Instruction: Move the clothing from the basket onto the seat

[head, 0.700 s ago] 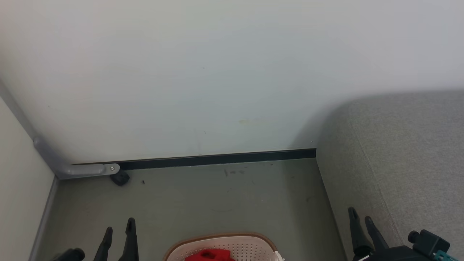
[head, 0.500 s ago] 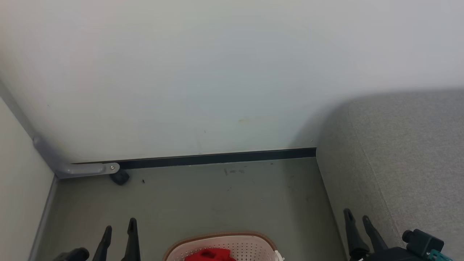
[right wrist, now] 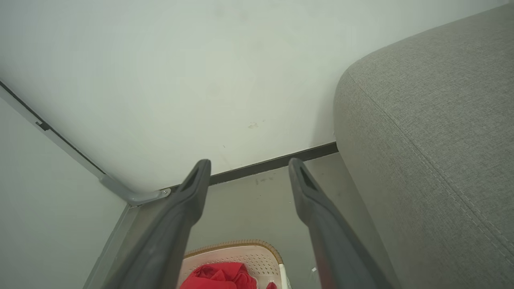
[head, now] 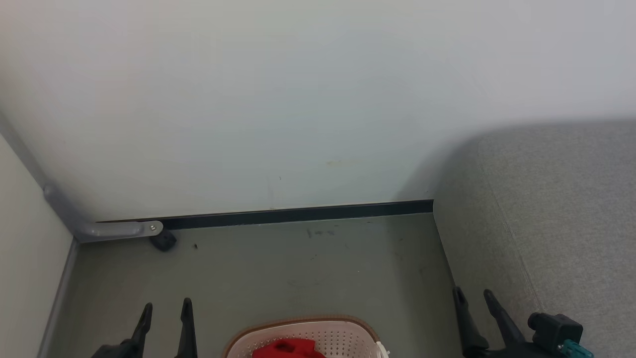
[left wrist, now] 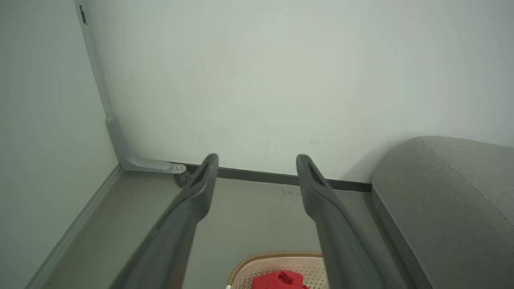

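Head view: the left gripper [head: 167, 304] and right gripper [head: 473, 292] are hovering wide open and empty on either side of the basket [head: 343, 334] on the floor [head: 298, 268]. The clothing [head: 285, 349] is lying inside, and the seat [head: 561, 209] is standing just beside it.

Left wrist view: jaws are gaping, with red clothing showing low between them.

Right wrist view: likewise, with the seat running alongside.

Judging by this, one gripper should be dipping straight down, pinching deep into the heap, then lifting clear of the basket.

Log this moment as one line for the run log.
phase: before pickup | left gripper: open, empty | right gripper: open, empty | clothing: in basket | seat: right of basket
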Available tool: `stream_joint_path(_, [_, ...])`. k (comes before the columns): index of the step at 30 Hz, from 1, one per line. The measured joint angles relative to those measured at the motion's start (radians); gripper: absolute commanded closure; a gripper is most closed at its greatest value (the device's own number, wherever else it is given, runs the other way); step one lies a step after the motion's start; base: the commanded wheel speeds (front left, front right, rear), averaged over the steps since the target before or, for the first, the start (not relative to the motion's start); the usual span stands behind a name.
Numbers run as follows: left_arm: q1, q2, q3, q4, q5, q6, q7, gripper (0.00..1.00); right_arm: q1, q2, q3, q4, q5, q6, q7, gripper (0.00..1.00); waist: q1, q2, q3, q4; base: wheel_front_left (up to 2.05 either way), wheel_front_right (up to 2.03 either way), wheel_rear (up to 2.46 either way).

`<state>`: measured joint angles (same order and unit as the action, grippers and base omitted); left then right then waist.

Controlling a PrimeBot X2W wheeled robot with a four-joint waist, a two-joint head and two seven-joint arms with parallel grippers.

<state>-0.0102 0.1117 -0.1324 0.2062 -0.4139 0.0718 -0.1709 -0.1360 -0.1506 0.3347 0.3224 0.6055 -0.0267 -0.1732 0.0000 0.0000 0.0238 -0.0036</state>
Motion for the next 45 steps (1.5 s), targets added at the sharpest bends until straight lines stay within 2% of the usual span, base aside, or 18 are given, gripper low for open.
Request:
stream_joint_path(12, [0.000, 0.008, -0.015, -0.003, 0.178, 0.026, -0.047, 0.00, -0.020, -0.016, 0.052, 0.003, -0.152, -0.019, -0.046, 0.00, 0.0000, 0.0000, 0.010, 0.000, 0.00, 0.00, 0.00])
stream_joint_path(22, [0.000, 0.011, -0.026, 0.002, 0.284, 0.044, -0.079, 0.00, -0.022, -0.024, 0.091, 0.003, -0.262, -0.035, -0.076, 0.00, 0.0001, 0.0000, 0.016, -0.002, 0.00, 0.00, 0.00])
stream_joint_path(45, [0.001, -0.010, 0.002, 0.037, 0.248, 0.043, -0.079, 0.00, -0.023, -0.021, 0.073, 0.002, -0.263, -0.026, -0.076, 0.00, 0.0000, 0.0000, 0.019, -0.005, 0.00, 0.00, 0.00])
